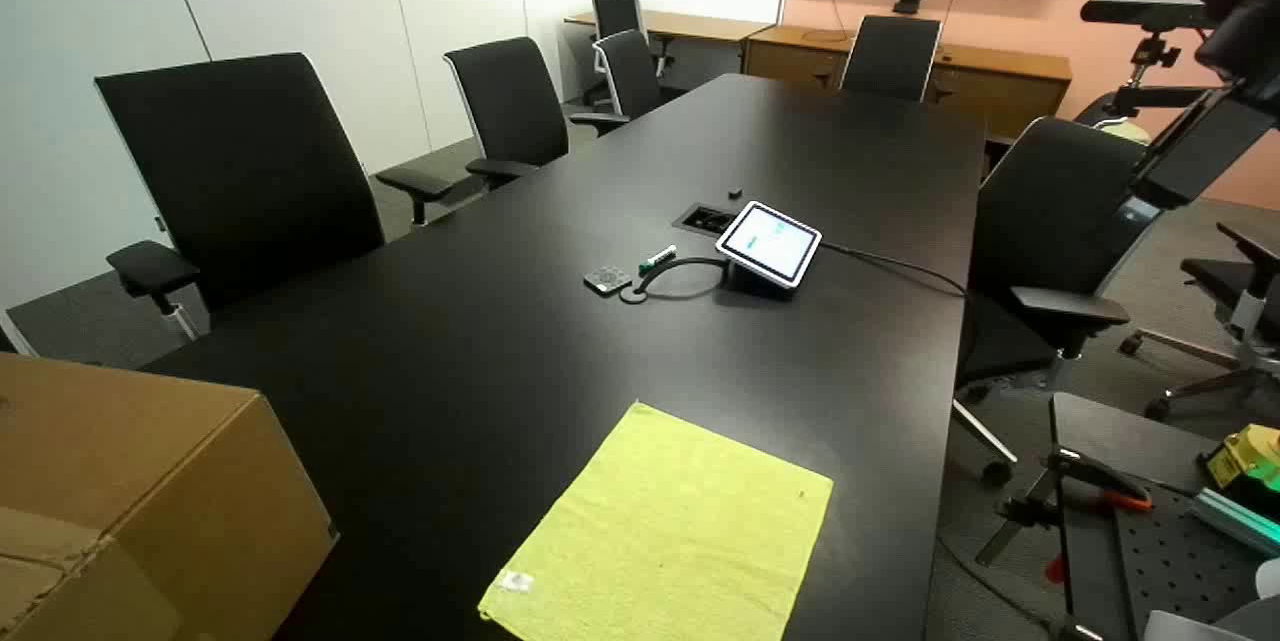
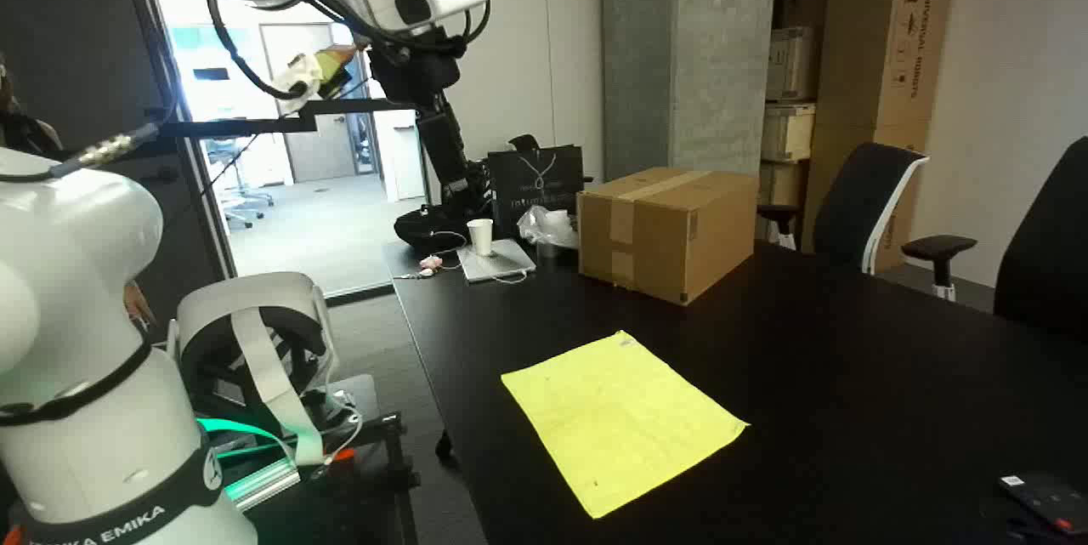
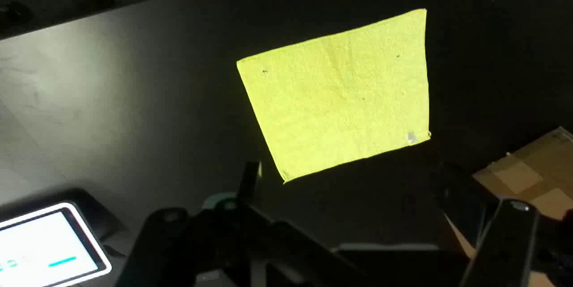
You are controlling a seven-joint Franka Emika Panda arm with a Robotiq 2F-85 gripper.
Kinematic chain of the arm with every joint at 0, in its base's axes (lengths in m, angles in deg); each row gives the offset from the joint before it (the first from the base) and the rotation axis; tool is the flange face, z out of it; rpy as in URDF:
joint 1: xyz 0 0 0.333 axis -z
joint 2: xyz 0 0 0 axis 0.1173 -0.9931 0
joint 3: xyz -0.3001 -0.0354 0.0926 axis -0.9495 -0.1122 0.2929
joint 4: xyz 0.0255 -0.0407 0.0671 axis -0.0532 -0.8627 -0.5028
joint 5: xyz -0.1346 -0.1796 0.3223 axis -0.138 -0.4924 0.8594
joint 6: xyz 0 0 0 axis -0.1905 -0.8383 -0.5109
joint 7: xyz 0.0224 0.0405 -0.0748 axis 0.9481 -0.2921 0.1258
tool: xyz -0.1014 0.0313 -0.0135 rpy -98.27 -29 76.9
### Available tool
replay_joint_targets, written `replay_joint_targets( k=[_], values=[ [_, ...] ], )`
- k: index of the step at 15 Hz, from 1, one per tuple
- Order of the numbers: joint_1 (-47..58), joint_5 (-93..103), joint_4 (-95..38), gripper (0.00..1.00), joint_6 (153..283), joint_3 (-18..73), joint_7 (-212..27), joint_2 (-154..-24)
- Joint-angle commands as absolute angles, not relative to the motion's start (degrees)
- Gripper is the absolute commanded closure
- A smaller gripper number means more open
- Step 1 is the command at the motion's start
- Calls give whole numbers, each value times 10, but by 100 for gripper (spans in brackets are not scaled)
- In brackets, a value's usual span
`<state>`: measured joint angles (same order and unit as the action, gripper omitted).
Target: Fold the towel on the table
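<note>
The pale yellow-green towel (image 1: 680, 531) lies flat and spread out on the long black table (image 1: 480, 341). It also lies flat in an exterior view (image 2: 625, 426), with a small white tag at one corner. In the wrist view the whole towel (image 3: 344, 99) shows above the jaws, with faint creases. My gripper (image 3: 349, 179) is open and empty, its two fingers wide apart. It is above the table and apart from the towel. In an exterior view the black gripper body (image 2: 442, 141) hangs beyond the towel; its fingertips blend with dark things behind.
A brown cardboard box (image 2: 654, 230) stands near the towel's tagged corner. A tablet on a stand (image 1: 770, 243), a marker (image 1: 657, 259) and a coaster (image 1: 607, 280) lie farther along the table. A cup (image 2: 480, 236) stands on a laptop (image 2: 510, 263). Office chairs line the table.
</note>
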<state>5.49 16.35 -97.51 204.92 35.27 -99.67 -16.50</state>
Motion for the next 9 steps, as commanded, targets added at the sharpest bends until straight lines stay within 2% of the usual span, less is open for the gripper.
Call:
replay_joint_targets(
  k=[1, 9],
  values=[
    [58, 166, -979, 0, 2044, 355, -994, -166],
    [56, 167, -979, 0, 2048, 355, -991, -195]
  ],
)
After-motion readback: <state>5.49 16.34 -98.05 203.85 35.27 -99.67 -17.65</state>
